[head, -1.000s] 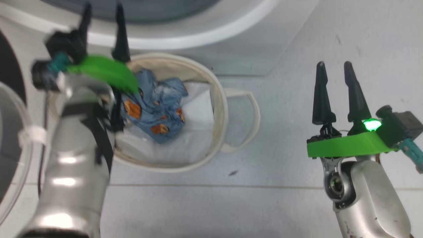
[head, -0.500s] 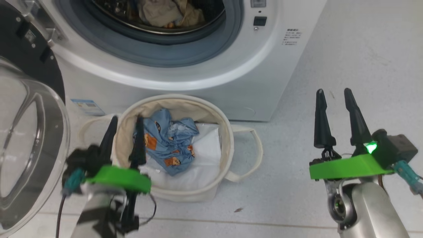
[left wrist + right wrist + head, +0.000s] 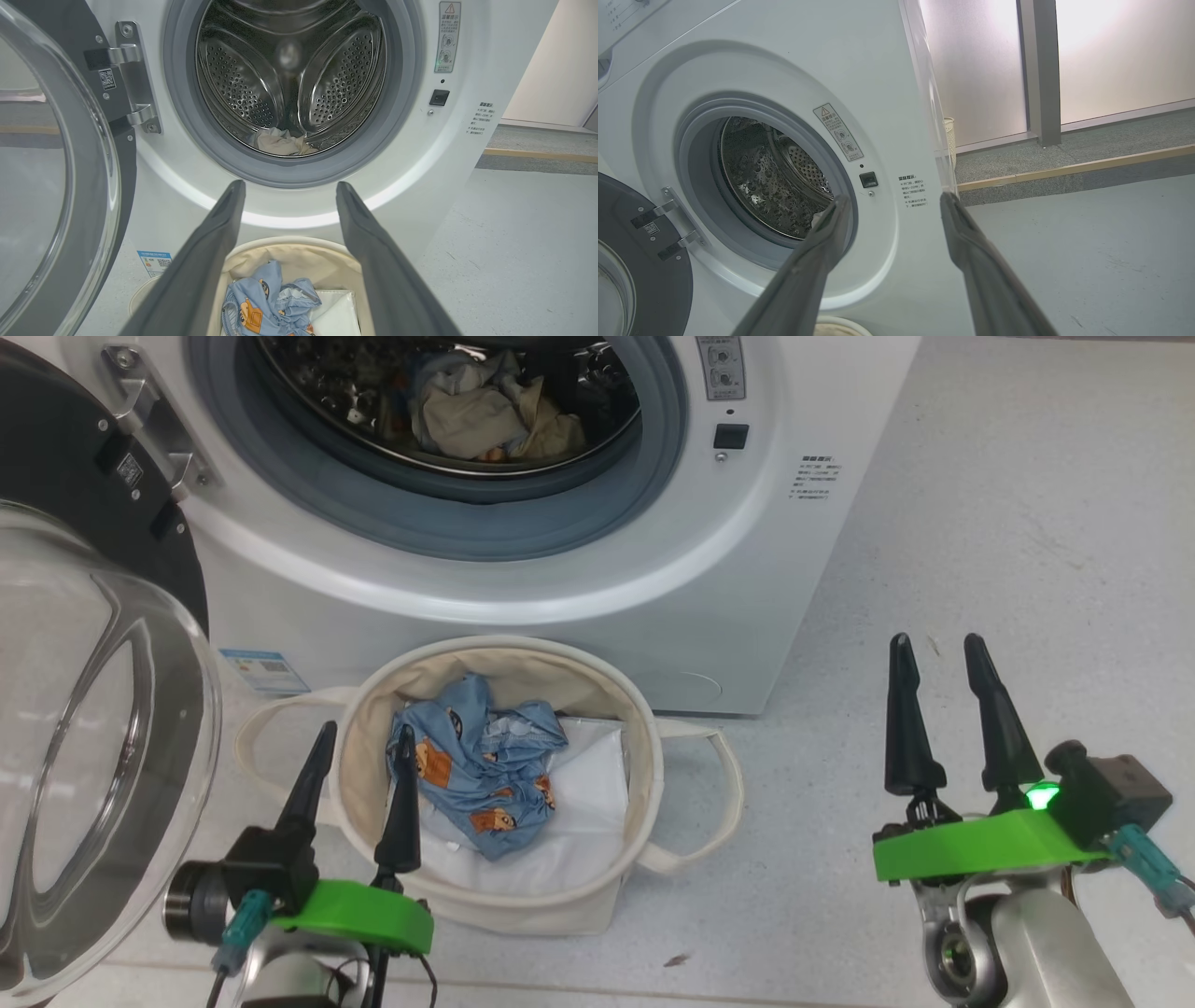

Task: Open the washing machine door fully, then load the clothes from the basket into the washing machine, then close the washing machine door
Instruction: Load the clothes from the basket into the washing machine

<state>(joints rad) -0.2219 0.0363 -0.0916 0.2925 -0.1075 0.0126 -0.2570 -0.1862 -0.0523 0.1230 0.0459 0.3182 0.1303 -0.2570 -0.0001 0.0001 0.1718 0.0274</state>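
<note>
The washing machine [image 3: 747, 579] stands with its door [image 3: 93, 737] swung wide to the left, the glass bowl facing me. A cream fabric bundle [image 3: 476, 415] lies in the steel drum [image 3: 289, 84]. The basket [image 3: 644, 756] sits on the floor before the machine and holds light blue bear-print clothes [image 3: 476, 775] on a white sheet. At the basket's near left rim my left gripper [image 3: 366, 728] is open and holds nothing. In the left wrist view the left gripper [image 3: 290, 184] points at the drum above the blue cloth [image 3: 266, 308]. My right gripper [image 3: 935, 639] hovers open over bare floor at the right.
Pale grey floor spreads right of the machine. A small blue label [image 3: 261, 670] marks the machine's lower left corner. In the right wrist view, a raised step with a wooden edge [image 3: 1064, 175] and frosted wall panels lie beyond the machine's right side.
The head camera has tilted up, bringing the drum into sight. My left arm has drawn back from above the basket to its near left rim. The right gripper has risen a little.
</note>
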